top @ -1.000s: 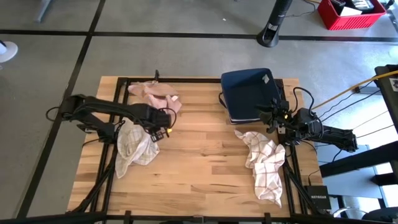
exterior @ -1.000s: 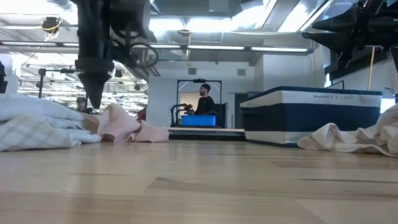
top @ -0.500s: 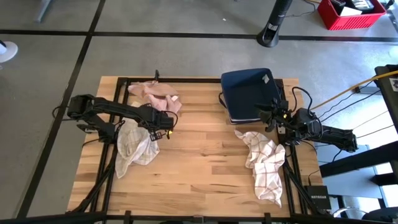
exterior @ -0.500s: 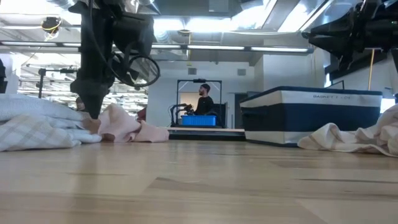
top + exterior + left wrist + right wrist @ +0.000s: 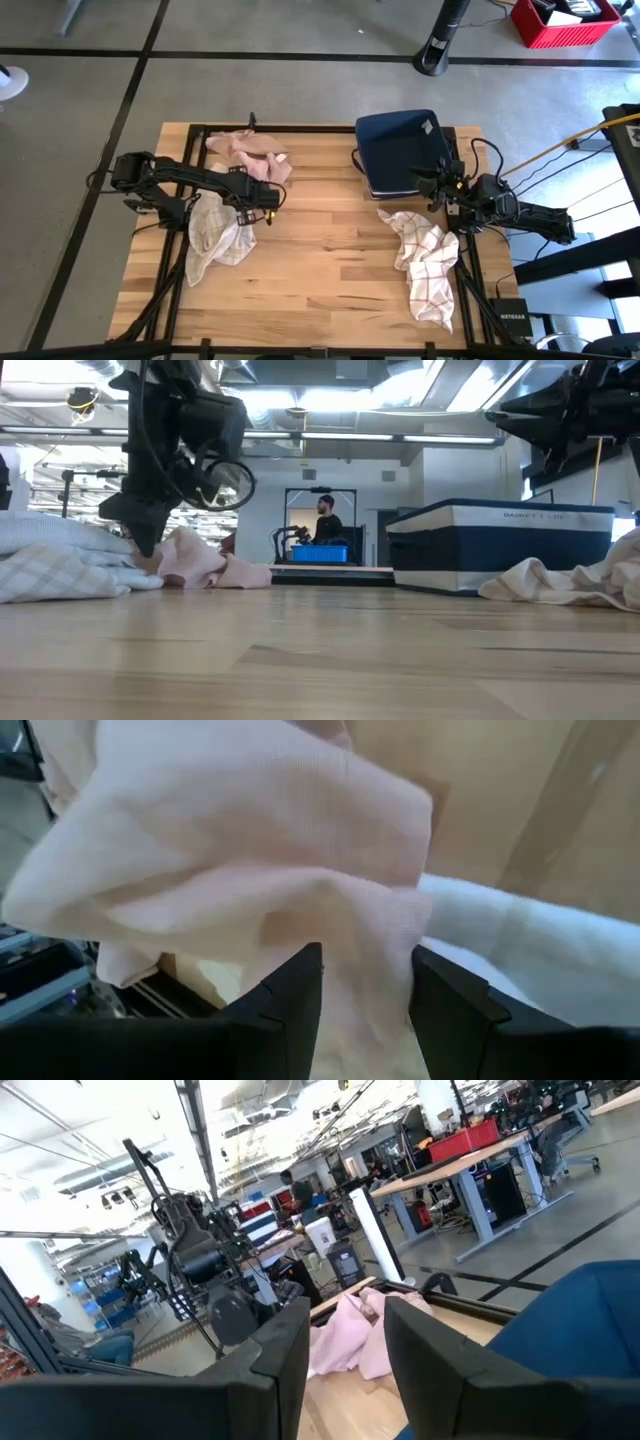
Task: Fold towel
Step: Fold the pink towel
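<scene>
**Left arm creeping toward the pink towel, nothing grabbed yet**

Since a second ago my left pincer [image 5: 268, 197] has slid a bit further toward the pink towel [image 5: 250, 150] at the far left of the worktop [image 5: 320, 270]; the right arm hasn't budged. In the left wrist view the two fingers [image 5: 285, 1010] stand partly apart with pink cloth bunched just ahead of them, a fold sitting in the gap. I can't see them pinching it, so I'd call it open and empty for now.

The right pincer [image 5: 440, 185] hangs parked above the near edge of the blue basket [image 5: 400, 150], fingers partly apart, holding nothing.

There are three towels out: the pink one, a checked one [image 5: 215, 235] right under my left arm, and another checked one [image 5: 425, 265] near the right arm. All crumpled heaps.

Handling guess: light, floppy, zero stiffness, so it'll sag and drag. I'd go for a corner or hem edge, not the middle of the pile, otherwise I'll lift several layers at once.
</scene>
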`<move>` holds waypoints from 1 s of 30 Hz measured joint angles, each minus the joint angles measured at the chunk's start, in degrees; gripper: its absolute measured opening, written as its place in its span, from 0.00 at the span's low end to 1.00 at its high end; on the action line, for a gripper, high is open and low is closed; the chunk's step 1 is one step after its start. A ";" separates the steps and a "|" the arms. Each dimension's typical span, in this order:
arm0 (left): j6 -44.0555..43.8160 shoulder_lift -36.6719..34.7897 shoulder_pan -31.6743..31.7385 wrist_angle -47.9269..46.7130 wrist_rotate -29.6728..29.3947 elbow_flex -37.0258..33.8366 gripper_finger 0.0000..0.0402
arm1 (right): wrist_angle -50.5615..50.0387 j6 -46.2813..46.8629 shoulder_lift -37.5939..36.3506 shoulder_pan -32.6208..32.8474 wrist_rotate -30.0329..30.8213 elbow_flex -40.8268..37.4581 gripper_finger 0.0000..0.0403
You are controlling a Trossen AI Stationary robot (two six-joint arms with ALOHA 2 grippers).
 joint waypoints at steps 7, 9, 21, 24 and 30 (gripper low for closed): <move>-1.40 0.00 -0.07 0.02 -0.40 -1.72 0.05 | 1.61 -0.18 0.01 -0.01 0.42 -0.03 0.33; -2.41 -0.01 -0.60 -0.11 -1.56 -1.23 0.02 | 5.40 -1.12 0.01 0.04 -1.41 -0.04 0.33; -4.02 -5.96 -6.23 -1.96 -2.87 14.78 0.01 | 22.51 -4.37 13.89 0.04 -10.31 0.66 0.33; -4.56 -6.59 -7.40 -2.10 -2.77 20.88 0.00 | 23.03 -4.96 20.88 0.04 -13.04 4.39 0.33; -5.35 -6.62 -8.86 -1.22 -2.85 29.72 0.00 | 21.19 -10.76 36.83 0.04 -17.11 14.04 0.33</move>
